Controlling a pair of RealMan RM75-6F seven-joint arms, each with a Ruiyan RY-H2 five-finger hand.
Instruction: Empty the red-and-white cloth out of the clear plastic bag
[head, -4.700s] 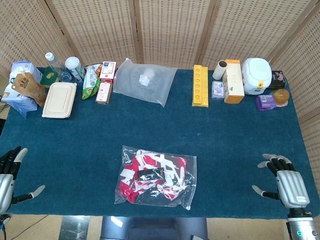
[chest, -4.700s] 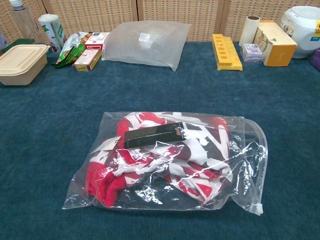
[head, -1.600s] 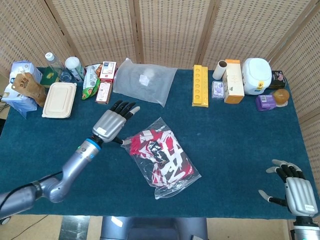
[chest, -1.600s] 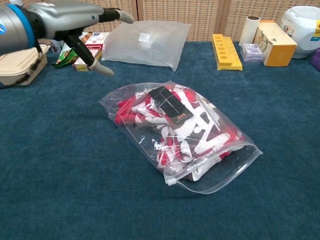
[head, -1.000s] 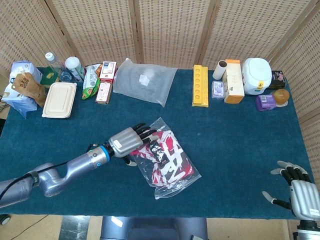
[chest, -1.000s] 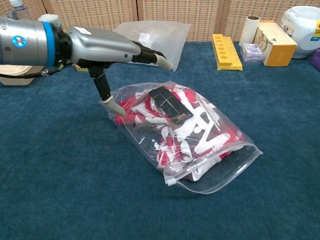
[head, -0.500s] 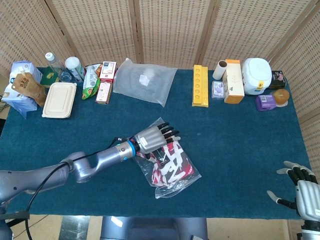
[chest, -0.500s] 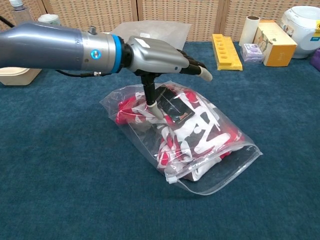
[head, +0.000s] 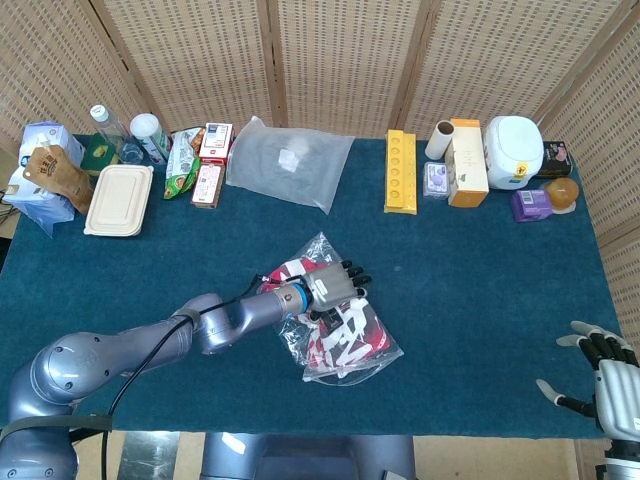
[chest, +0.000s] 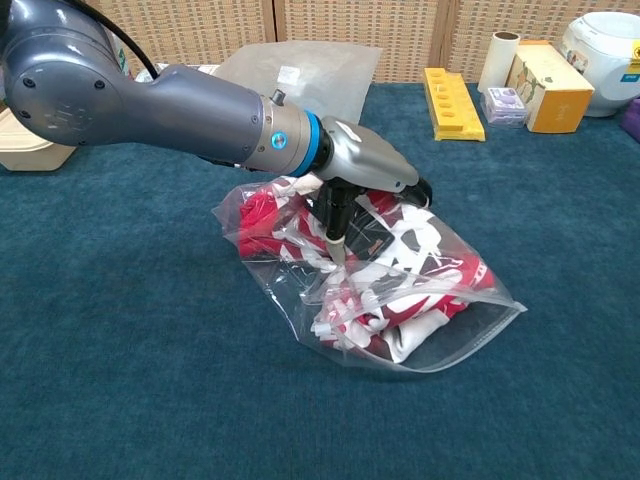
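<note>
- I have the left hand (chest: 372, 172) down on the clear plastic bag (head: 335, 310), a little below the middle of the head view, on the blue table cloth (head: 470, 280).
- From the chest view the palm sits on top of the bag and the thumb presses down into the plastic at its middle – whether the fingers actually pinch the film or only press on it, I cannot tell.
- In the head view the dark fingertips (head: 352, 270) reach just past the bag's upper right side, lying close together.
- The red-and-white cloth (chest: 400, 275) is inside the bag, bunched up, with a dark label under my palm; the bag's open-looking flat end points to the lower right of the chest view.
- The right hand (head: 615, 385) is at the lower right corner of the head view, at the table's edge, well apart from the bag – fingers spread, holding nothing.
- Along the top of the head view: a second, frosted bag (head: 288, 160) at upper centre, a beige lidded box (head: 118, 200) and snack packets (head: 197, 160) at upper left.
- At upper right there is a yellow tray (head: 400, 172), an orange carton (head: 467, 162) and a white cooker (head: 513, 150).
</note>
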